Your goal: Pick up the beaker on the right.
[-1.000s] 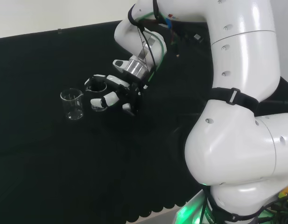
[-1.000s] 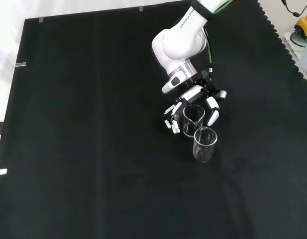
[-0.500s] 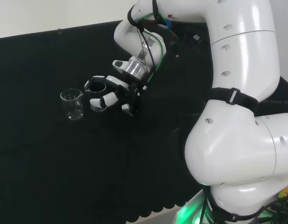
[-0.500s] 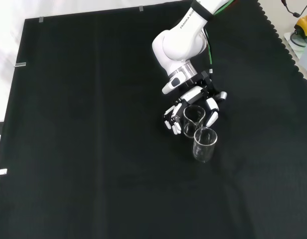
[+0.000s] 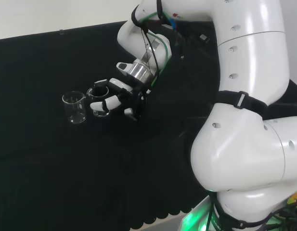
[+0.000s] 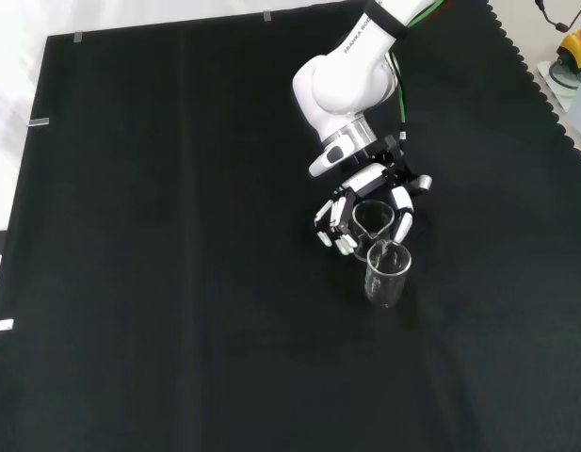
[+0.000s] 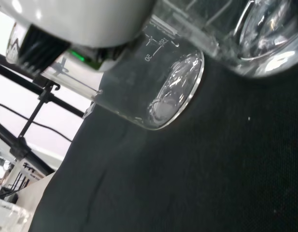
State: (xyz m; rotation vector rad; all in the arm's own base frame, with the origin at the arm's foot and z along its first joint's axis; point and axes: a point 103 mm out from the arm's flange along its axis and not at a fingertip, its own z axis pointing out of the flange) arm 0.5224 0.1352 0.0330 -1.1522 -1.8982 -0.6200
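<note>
The beaker (image 5: 98,97) to be picked up is found inside the hand (image 5: 113,99), whose fingers and thumb are curled around its wall from both sides, so the hand is judged to be closed on it; whether the base is already off the black cloth (image 6: 158,282) cannot be told. A second beaker (image 5: 74,108) is seen just beyond the fingertips, close to the held one, and in the front view the two rims nearly overlap. The held piece is clear, thin-walled and empty as far as can be seen, so it is judged to be light, rigid, smooth enough to slip and liable to crack if squeezed or knocked against its neighbour. The best hold is judged to be around the middle of the cylindrical wall, below the flared rim. The long axis is seen upright, mouth up and base down. In the wrist view its round base (image 7: 175,92) and printed graduations are shown.
</note>
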